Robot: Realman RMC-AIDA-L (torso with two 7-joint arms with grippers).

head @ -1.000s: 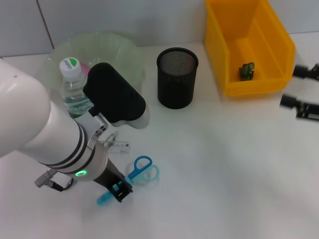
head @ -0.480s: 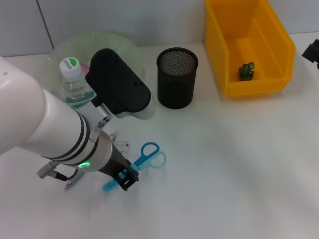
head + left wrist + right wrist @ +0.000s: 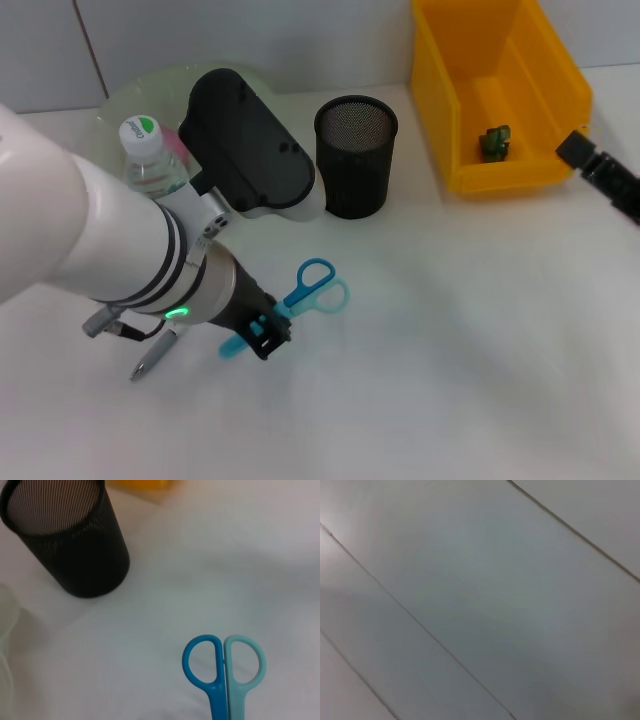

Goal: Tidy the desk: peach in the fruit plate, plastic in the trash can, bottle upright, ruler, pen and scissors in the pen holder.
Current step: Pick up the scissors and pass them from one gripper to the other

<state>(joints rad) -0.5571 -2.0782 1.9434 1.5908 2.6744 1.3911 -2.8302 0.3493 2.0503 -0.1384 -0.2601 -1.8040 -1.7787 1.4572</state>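
My left gripper (image 3: 262,335) is shut on the blades of the blue scissors (image 3: 318,285) and holds them in front of the black mesh pen holder (image 3: 355,160), handles pointing toward it. The left wrist view shows the scissor handles (image 3: 223,670) and the pen holder (image 3: 65,540) beyond them. The bottle (image 3: 148,165) stands upright by the green fruit plate (image 3: 150,85). A grey pen (image 3: 152,358) lies on the table under my left arm. The ruler is hidden by that arm. My right gripper (image 3: 600,175) is at the right edge beside the yellow bin.
The yellow bin (image 3: 500,100) stands at the back right with a small green object (image 3: 494,142) inside. My large left arm covers much of the table's left side. The right wrist view shows only a grey tiled wall.
My left gripper has moved right and toward the pen holder with the scissors in it. The pen has come into view. The right arm has shifted at the right edge.
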